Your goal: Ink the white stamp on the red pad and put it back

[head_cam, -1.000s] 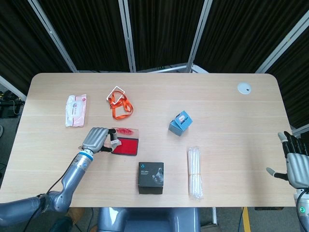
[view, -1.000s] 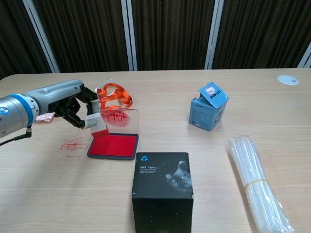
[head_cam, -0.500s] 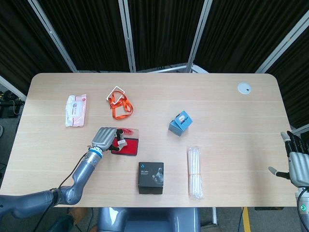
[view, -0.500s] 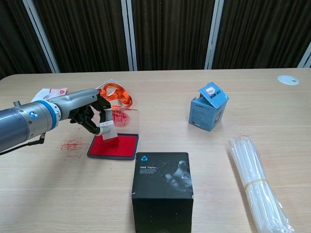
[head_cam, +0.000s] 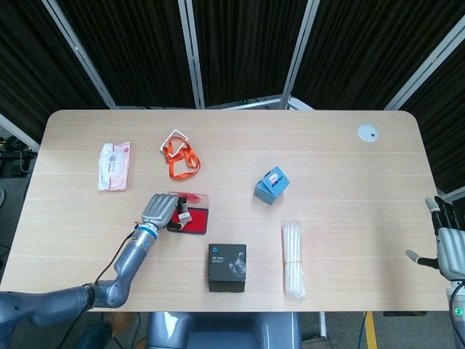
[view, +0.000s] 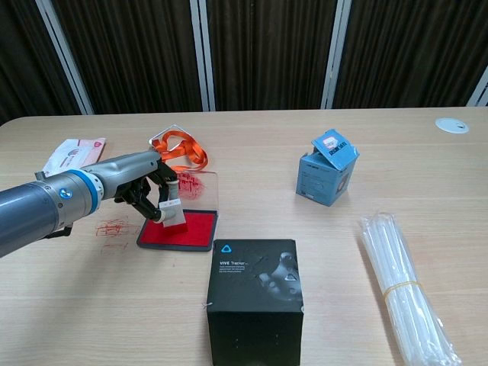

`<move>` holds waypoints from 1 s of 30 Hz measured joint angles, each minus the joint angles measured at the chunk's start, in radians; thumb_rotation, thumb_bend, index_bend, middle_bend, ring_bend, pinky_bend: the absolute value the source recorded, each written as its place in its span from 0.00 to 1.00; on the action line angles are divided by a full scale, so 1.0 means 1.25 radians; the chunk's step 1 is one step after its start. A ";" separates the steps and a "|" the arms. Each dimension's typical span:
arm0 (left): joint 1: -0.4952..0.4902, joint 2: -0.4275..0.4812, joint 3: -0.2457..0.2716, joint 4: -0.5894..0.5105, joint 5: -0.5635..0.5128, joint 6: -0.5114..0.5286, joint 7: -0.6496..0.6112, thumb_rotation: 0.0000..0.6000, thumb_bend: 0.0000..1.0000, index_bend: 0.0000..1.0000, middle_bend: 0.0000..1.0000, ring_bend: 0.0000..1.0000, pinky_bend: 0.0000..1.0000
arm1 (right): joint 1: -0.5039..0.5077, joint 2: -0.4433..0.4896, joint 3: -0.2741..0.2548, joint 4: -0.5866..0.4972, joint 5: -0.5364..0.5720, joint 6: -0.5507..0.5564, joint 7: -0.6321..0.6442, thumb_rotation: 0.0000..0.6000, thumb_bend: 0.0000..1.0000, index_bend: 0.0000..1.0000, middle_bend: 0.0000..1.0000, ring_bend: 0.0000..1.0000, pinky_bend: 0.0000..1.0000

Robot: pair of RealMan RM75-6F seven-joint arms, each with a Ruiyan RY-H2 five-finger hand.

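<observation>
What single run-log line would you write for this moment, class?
phase: inking | left hand: holds white stamp on red pad | right hand: idle, open, at table edge | return: pending

pale light-wood table (view: 320, 252) with red ink smudges (view: 114, 227) near its left edge. flat red ink pad in a dark tray (view: 181, 229), its clear lid (view: 194, 185) streaked red. small white stamp block (view: 170, 207) with red at its base. silver-grey left hand with black fingers (view: 149, 192), blue wrist band. black box with a blue triangle logo (view: 255, 302). blue carton (view: 328, 177), orange lanyard (view: 181, 150), pink-white wipes packet (head_cam: 115, 165), clear straws (view: 404, 293).
</observation>
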 measured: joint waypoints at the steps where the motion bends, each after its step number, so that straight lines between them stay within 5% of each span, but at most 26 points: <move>1: 0.000 -0.003 0.002 0.005 0.001 0.000 -0.001 1.00 0.33 0.57 0.56 0.82 0.86 | 0.000 0.000 0.000 0.000 0.001 0.000 0.000 1.00 0.00 0.00 0.00 0.00 0.00; 19: 0.004 -0.012 0.008 0.015 0.016 0.003 -0.025 1.00 0.33 0.57 0.57 0.82 0.86 | 0.000 0.003 0.000 -0.002 0.000 -0.001 0.006 1.00 0.00 0.00 0.00 0.00 0.00; 30: 0.020 0.062 -0.014 -0.075 0.034 0.036 -0.052 1.00 0.33 0.57 0.57 0.82 0.86 | -0.001 0.004 -0.003 -0.005 -0.006 0.002 0.006 1.00 0.00 0.00 0.00 0.00 0.00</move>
